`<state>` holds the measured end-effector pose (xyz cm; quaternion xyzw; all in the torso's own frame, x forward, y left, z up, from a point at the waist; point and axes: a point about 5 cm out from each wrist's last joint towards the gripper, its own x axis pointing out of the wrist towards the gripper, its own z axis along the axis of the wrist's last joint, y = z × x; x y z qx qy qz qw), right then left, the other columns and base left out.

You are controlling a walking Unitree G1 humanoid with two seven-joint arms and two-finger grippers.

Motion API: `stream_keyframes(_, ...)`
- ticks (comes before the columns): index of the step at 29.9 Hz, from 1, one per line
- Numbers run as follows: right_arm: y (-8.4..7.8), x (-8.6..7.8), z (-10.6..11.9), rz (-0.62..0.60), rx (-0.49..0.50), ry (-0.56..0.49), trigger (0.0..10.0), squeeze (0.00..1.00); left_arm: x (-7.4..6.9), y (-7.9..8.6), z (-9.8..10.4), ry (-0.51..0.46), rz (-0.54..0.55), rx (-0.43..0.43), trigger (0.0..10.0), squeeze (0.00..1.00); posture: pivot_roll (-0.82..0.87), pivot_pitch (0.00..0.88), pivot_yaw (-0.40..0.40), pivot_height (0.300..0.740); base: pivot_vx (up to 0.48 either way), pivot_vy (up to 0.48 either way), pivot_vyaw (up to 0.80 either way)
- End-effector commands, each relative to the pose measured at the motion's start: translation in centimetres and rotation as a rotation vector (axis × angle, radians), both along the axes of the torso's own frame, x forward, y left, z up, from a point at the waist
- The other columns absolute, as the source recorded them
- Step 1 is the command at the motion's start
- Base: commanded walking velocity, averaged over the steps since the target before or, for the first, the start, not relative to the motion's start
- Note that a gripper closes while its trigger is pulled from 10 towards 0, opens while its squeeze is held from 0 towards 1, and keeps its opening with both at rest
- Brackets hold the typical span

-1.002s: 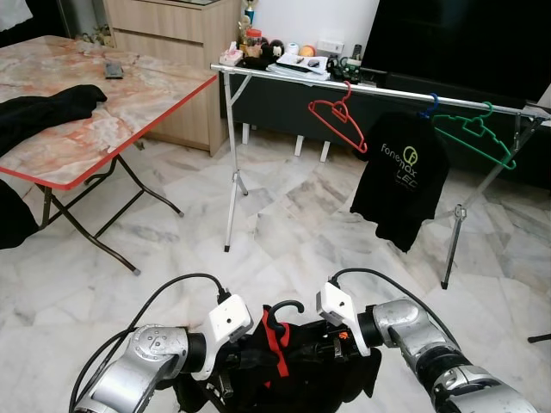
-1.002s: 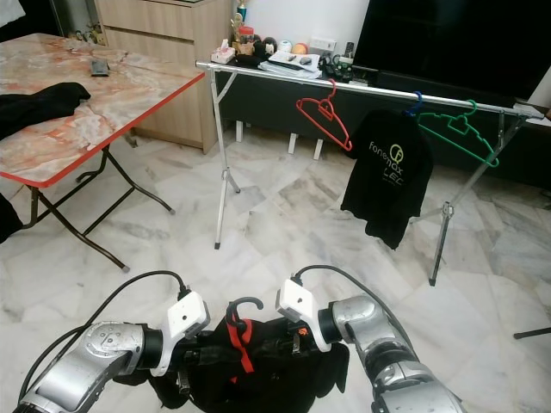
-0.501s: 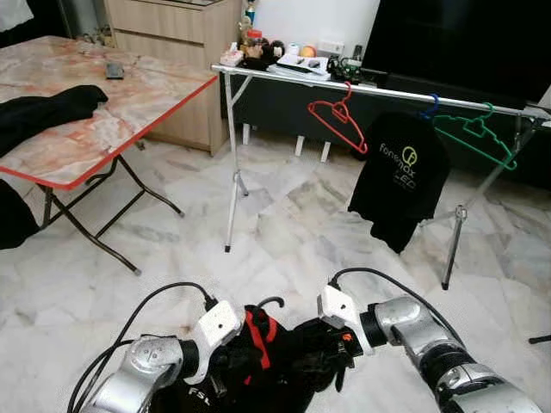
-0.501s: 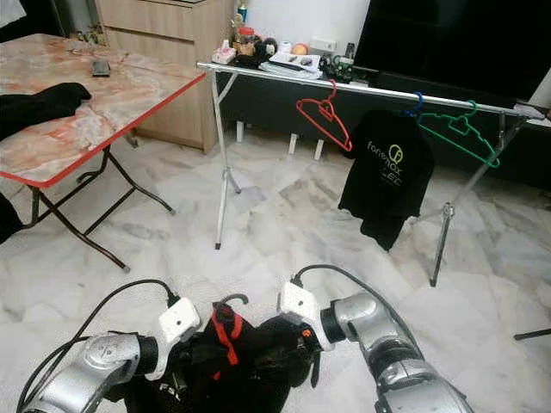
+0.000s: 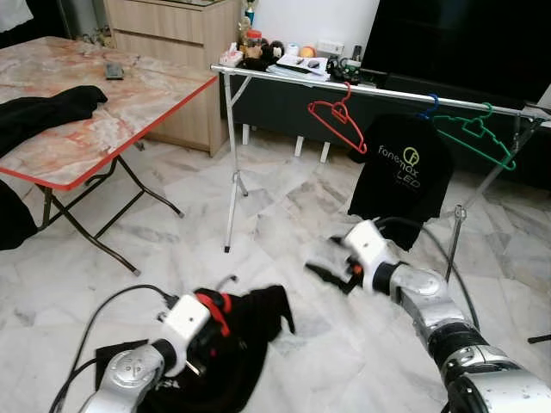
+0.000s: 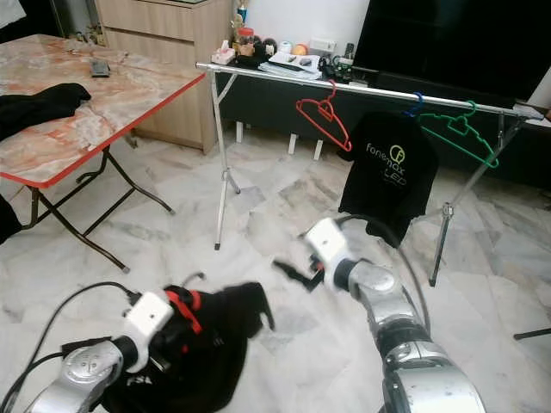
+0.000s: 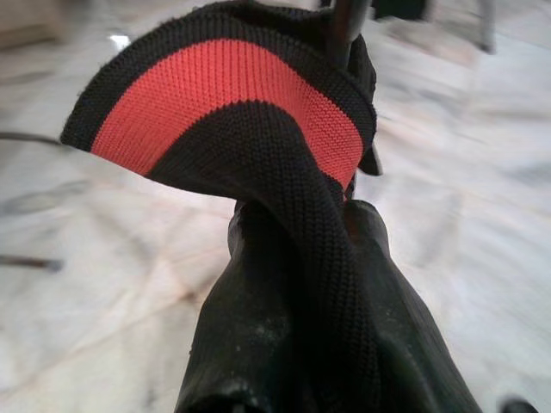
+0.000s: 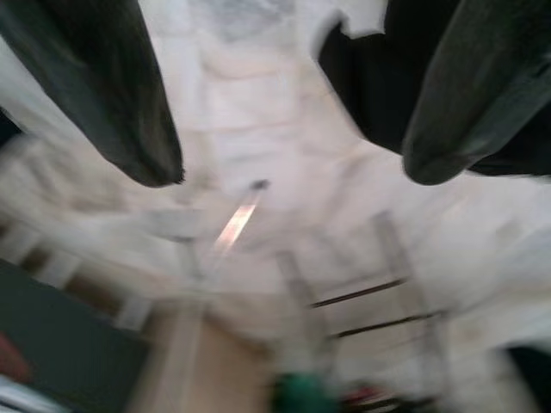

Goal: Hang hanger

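Now my left gripper [image 7: 297, 258] pinches the black-and-red garment [image 5: 232, 331] on its hanger [image 5: 225, 280] low before me, my right gripper [image 5: 331, 268] is spread and empty, and next I should probably lift it to the rail [image 5: 379, 90].
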<state>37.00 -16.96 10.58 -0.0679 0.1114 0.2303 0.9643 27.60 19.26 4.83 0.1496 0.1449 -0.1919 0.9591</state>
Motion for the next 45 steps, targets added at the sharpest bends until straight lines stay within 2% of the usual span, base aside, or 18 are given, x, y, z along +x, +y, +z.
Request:
stream_keyframes(1,-0.8,-1.2,-2.6,-0.134,0.037,0.098,10.0,0.0,0.0,0.3,0.4,-0.043,0.033,-0.007,10.0,0.0,0.14,0.024,-0.066,0.74,0.0,0.0,0.0)
stream_keyframes(2,-0.9,-1.8,-3.8,-0.186,0.049,0.133,10.0,0.0,-0.1,0.5,0.5,-0.056,0.048,-0.007,10.0,0.0,0.14,0.026,-0.064,0.74,0.0,0.0,0.0)
stream_keyframes(3,-0.9,-3.5,-6.4,-0.263,0.058,0.217,10.0,0.0,-0.5,0.9,0.6,-0.076,0.081,-0.01,10.0,0.0,0.14,0.024,-0.062,0.74,0.0,0.0,0.0)
stream_keyframes(6,-0.8,-5.6,-9.1,-0.321,0.056,0.302,10.0,0.0,-0.9,1.3,0.6,-0.096,0.112,-0.014,10.0,0.0,0.15,0.029,-0.059,0.74,0.0,0.0,0.0)
stream_keyframes(7,-0.7,-6.9,-10.6,-0.345,0.03,0.347,10.0,0.0,-1.2,1.5,0.6,-0.107,0.136,-0.026,10.0,0.0,0.15,0.022,-0.058,0.74,0.0,0.0,0.0)
stream_keyframes(8,-0.7,-6.9,-10.6,-0.345,0.03,0.347,10.0,0.0,-1.2,1.5,0.6,-0.107,0.136,-0.026,10.0,0.0,0.15,0.022,-0.058,0.74,0.0,0.0,0.0)
stream_keyframes(10,-1.0,-10.4,-13.8,-0.482,0.068,0.483,10.0,0.0,-2.2,1.9,0.8,-0.135,0.171,-0.072,10.0,0.0,0.14,0.011,-0.055,0.74,0.0,0.0,0.0)
stream_keyframes(14,-1.3,-11.5,-14.7,-0.518,0.052,0.512,10.0,0.0,-2.8,2.0,0.6,-0.135,0.185,-0.086,10.0,0.0,0.15,0.003,-0.054,0.74,0.0,0.0,0.0)
stream_keyframes(15,-1.7,-13.4,-16.0,-0.6,0.073,0.582,10.0,0.0,-3.7,2.0,0.2,-0.125,0.207,-0.108,10.0,0.0,0.14,0.0,-0.054,0.74,0.0,0.0,0.0)
stream_keyframes(16,-1.7,-14.2,-16.6,-0.626,0.085,0.615,10.0,0.0,-4.0,1.9,0.0,-0.115,0.217,-0.117,10.0,0.0,0.14,0.0,-0.056,0.74,0.0,0.0,0.0)
stream_keyframes(22,-0.9,-16.8,-18.2,-0.593,0.067,0.696,10.0,0.0,-4.8,1.9,-0.6,-0.096,0.282,-0.148,10.0,0.0,0.15,0.0,-0.065,0.74,0.0,0.0,0.0)
stream_keyframes(28,-0.4,-17.7,-18.7,-0.55,0.027,0.722,10.0,0.0,-4.9,2.4,-0.7,-0.1,0.328,-0.145,10.0,0.0,0.15,0.0,-0.059,0.74,0.254,0.0,0.0)
stream_keyframes(37,-0.2,-17.6,-18.7,-0.56,0.029,0.731,10.0,0.0,-5.4,3.5,-1.1,-0.075,0.387,-0.144,10.0,0.0,0.15,0.0,-0.033,0.74,0.349,0.0,0.0)
stream_keyframes(45,0.1,-17.4,-18.6,-0.554,0.018,0.726,10.0,0.0,-4.7,3.3,-0.9,-0.081,0.387,-0.152,10.0,0.0,0.16,0.0,-0.031,0.74,0.36,0.0,0.0)
